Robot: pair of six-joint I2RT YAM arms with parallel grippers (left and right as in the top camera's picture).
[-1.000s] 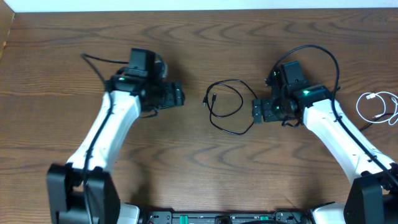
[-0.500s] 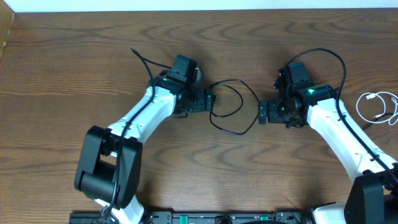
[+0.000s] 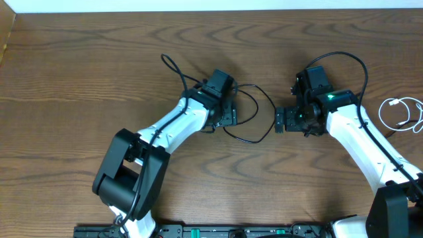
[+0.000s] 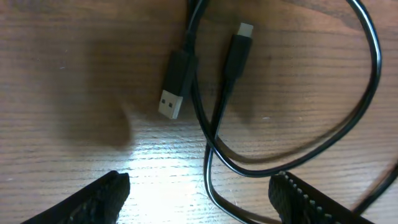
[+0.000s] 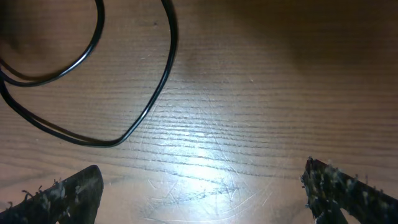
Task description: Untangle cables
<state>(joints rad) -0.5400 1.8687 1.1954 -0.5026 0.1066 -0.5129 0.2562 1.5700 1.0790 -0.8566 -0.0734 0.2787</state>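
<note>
The black cable (image 3: 254, 141) lies looped at the centre of the desk (image 3: 66, 66), with the white cable (image 3: 403, 112) at three o'clock. The left jaws hang spread over its plugs (image 4: 176, 78), likely to free an end. The right jaws are spread and empty beside the loop's three o'clock.

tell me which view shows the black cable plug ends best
The left wrist view: both plug ends of the black cable lie side by side, sharp and unobstructed. Overhead, the left arm covers them, leaving only the loop. The right wrist view shows just a bend of cable, no plugs.
</note>
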